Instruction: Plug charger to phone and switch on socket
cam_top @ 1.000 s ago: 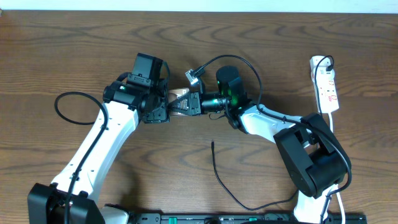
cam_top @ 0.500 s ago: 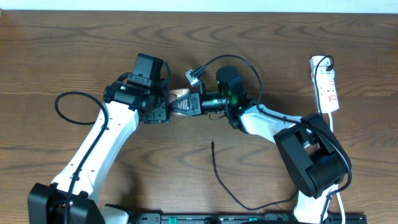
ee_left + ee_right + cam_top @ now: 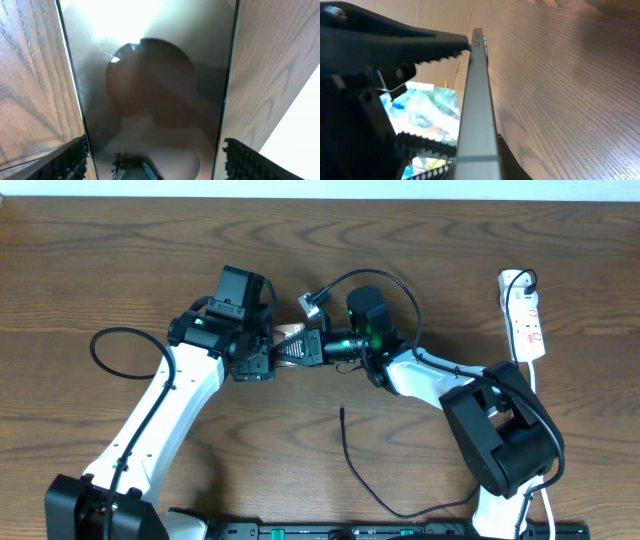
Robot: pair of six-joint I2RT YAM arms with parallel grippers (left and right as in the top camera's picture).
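Note:
The phone (image 3: pixel 290 333) is held off the table at the centre, roughly flat, between my two grippers. My right gripper (image 3: pixel 303 348) is shut across its thickness; in the right wrist view the phone's grey edge (image 3: pixel 477 110) runs up from between the jaws (image 3: pixel 480 160). My left gripper (image 3: pixel 272 352) straddles its width, with the pads (image 3: pixel 152 160) opening away from both long edges of the glossy dark slab (image 3: pixel 150 75). The charger (image 3: pixel 350 460) lies loose on the table in front of the grippers, its plug tip (image 3: pixel 342 411) free. The socket (image 3: pixel 525 315) lies at the far right.
The brown wooden table (image 3: pixel 120 260) holds nothing else. The right arm's base (image 3: pixel 500 440) stands at the front right, beside the socket's white cord. A black cable loop (image 3: pixel 100 350) hangs off the left arm.
Almost nothing: the left arm and its cable loop have shifted very slightly. The right gripper stays on the phone; the left is letting go.

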